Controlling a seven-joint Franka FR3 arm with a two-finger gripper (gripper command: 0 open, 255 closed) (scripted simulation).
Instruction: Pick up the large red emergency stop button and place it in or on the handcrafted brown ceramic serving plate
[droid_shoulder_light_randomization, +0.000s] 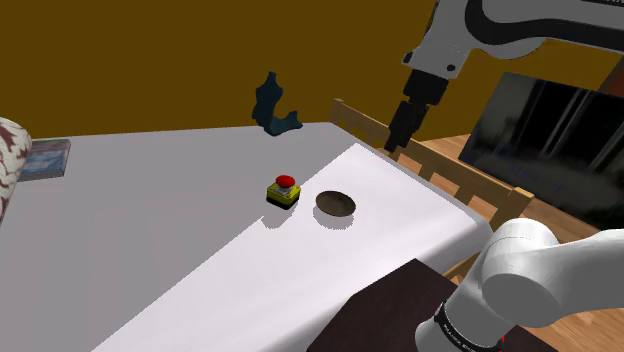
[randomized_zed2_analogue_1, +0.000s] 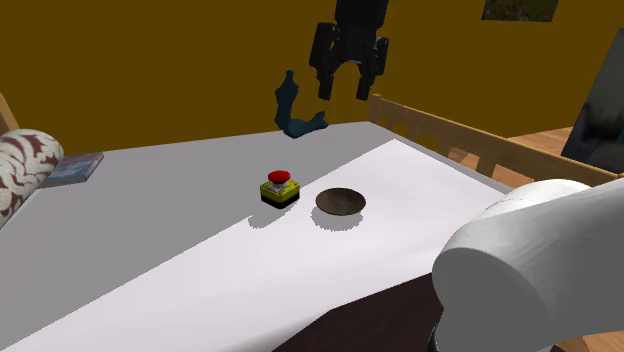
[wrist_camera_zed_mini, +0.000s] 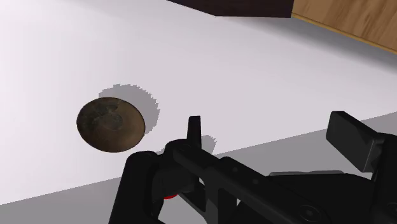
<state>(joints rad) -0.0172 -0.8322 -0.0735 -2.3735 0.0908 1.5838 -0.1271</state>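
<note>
High above the far side of the white surface (droid_shoulder_light_randomization: 380, 250), near the wooden rail (randomized_zed2_analogue_1: 450, 128): gripper (randomized_zed2_analogue_1: 343, 90), fingers spread wide, holding nothing. Well below it, towards the shoulder view's left: red emergency stop button (droid_shoulder_light_randomization: 284, 190) on its yellow-and-black housing, upright on the surface, untouched. Just beside the button, on the shoulder view's right and apart from it by a narrow gap: dark brown ceramic plate (droid_shoulder_light_randomization: 335, 204), shallow, empty.

Step in hand, by judgement: approach for the pick, with nothing of the task done yet.

Procedure:
1. Translate sideways at the present height until directly over the button. Avoid a slanting descent across the plate.
2. Hold the fingers fully apart during descent. Align them across two opposite flat sides of the square housing, not across the round red cap; likely slip on the dome otherwise.
3. Descend straight down, stopping with the fingertips beside the housing walls and short of the surface.
4. Mind the narrow gap to the plate: prefer a finger orientation placing neither finger on the plate side.
5. Close gently, confirm a firm clasp on the housing, then lift clear before moving towards the plate.
</note>
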